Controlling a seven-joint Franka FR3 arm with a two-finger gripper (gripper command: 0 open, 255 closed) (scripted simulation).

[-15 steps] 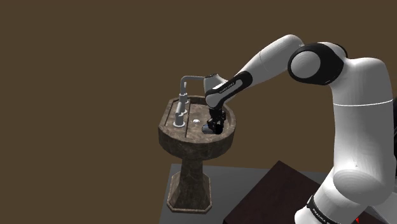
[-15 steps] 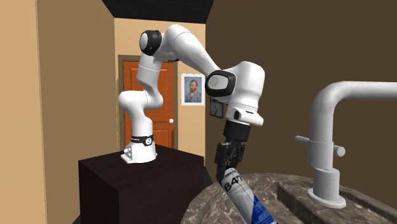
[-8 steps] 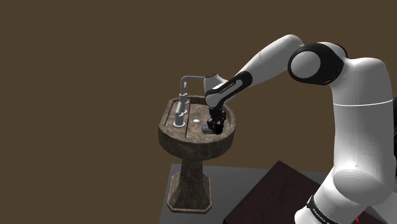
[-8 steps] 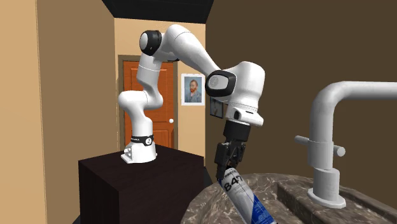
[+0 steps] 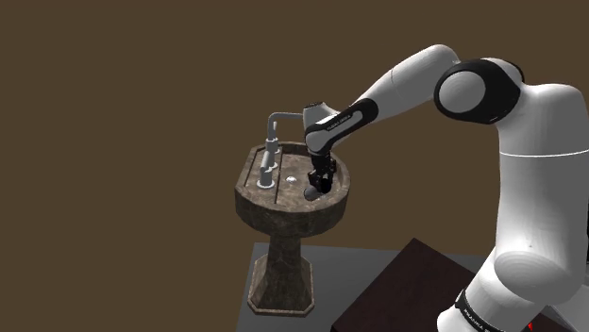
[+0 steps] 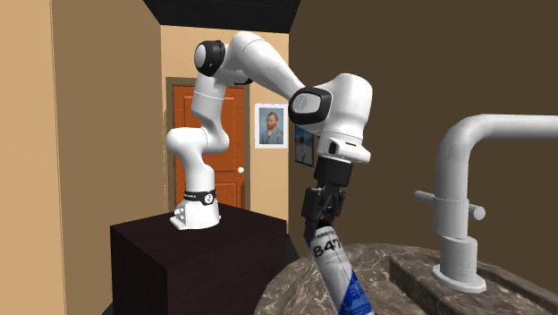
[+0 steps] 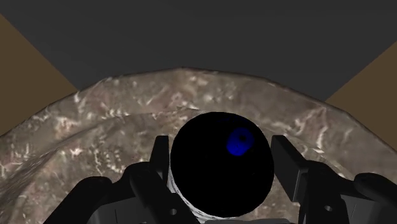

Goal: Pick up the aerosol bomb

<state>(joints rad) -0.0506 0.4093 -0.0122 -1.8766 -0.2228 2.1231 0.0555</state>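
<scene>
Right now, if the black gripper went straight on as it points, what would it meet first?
The gripper clasps the white-and-blue aerosol can; beyond, likely the mottled brown stone sink basin.

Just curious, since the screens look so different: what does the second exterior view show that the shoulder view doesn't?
Second exterior view: an orange door, a framed portrait, and lettering on the spray can. Shoulder view: the sink's pedestal, down to its foot. Shared by both: the white arm, its hand shut on the spray can, the tap and the dark stand.
</scene>
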